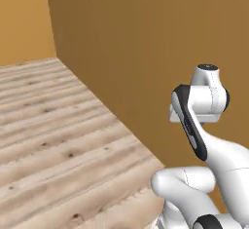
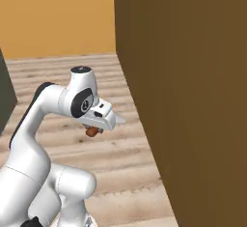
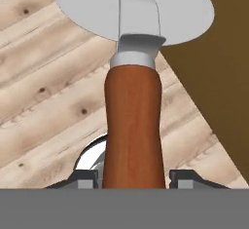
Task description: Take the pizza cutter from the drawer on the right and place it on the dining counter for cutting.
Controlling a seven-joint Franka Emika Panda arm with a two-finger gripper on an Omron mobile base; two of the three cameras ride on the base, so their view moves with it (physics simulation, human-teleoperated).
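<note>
Carrying the pizza cutter (image 3: pixel 132 111) is what the arm seems to be doing, well above the wooden floor (image 1: pixel 53 135) and next to a tall brown wall (image 2: pixel 193 100). From the hand's own camera, the gripper (image 3: pixel 132 178) is clamped on the reddish-brown handle near its butt end, one dark finger tip showing on each side of the wood. The round silver blade points away from the hand, out over the floor planks. In the right base view the handle's end pokes out just beneath the white hand.

To my eye the cutter looks light and stiff, nothing that would bend or sag. The smooth, rounded handle could twist or slip between the fingers, so a grip across its thick middle seems soundest. The thin blade edge is best left untouched. Neither the drawer nor the dining counter can be placed from where I stand.
</note>
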